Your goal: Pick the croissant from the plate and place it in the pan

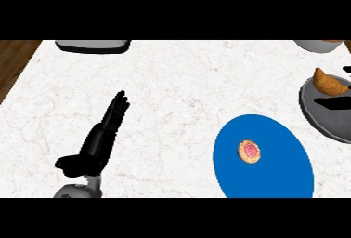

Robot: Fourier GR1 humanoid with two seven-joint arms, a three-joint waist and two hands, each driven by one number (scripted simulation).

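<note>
The croissant (329,84) is held above the grey pan (322,117), just right of the blue plate (274,179); a small jam tart (250,151) sits on that plate; the left hand (103,135) rests well left of it on the worktop (171,83), fingers straight and apart; the right hand is partly in view at the right edge. Judged risk: the croissant is held near the pan's rim and could land outside it; no writing is visible.

So the golden-brown croissant (329,83) is being held above the grey round pan (328,116) over at the right edge of the white marble counter (178,88). Just beside the pan there's a blue round plate (274,172) with 1 small jam-topped cookie (250,151) on it. The black left hand (103,135) lies at lower left, well apart from the plate, fingers straight and pointing up the counter.
</note>
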